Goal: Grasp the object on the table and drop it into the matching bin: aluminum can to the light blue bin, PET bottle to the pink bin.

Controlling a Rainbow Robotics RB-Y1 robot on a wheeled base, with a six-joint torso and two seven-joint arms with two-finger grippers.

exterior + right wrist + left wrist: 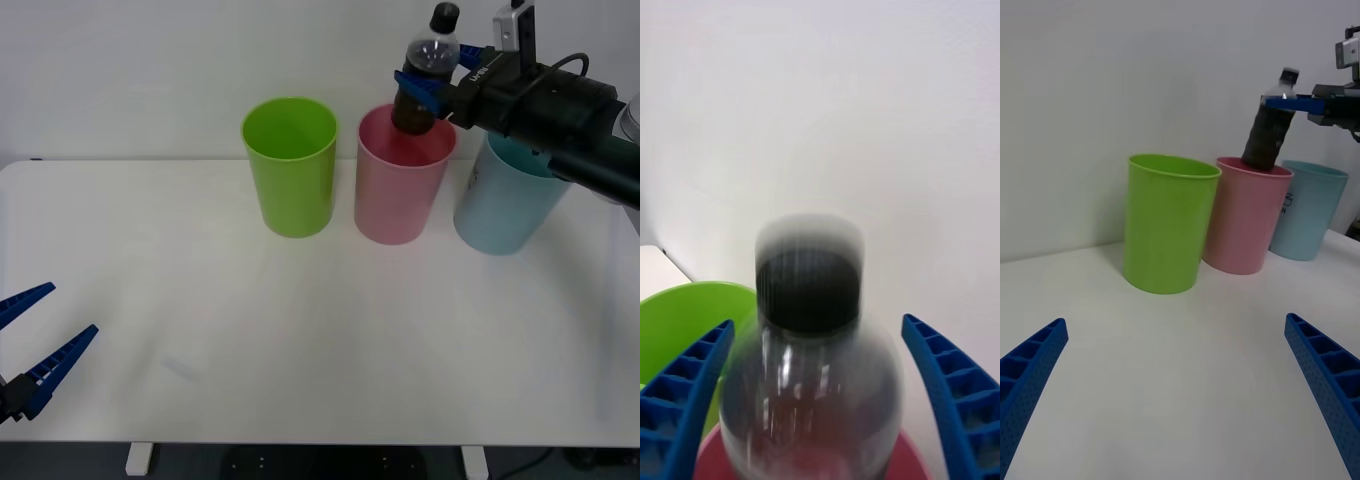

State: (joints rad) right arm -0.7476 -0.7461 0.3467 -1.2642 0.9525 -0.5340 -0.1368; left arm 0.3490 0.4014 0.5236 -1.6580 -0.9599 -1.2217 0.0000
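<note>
Right tool (437,82): over pink bin (400,195), fingers spread beside the PET bottle (422,80) (tilted, base inside rim).
Left tool (30,345): wide, counter's (300,340) near-left corner.

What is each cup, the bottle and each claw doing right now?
PET bottle: tilted, bottom end in the pink bin's mouth.
Pink bin: upright.
Lime green bin: upright.
Light blue bin: upright.
Right gripper: open around the bottle.
Left gripper: open, holding nothing.

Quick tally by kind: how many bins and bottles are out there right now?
Bins: 3 (lime green bin, pink bin, light blue bin)
Bottles: 1 (PET bottle, between the right gripper fingers, over the pink bin)
Total: 4
</note>
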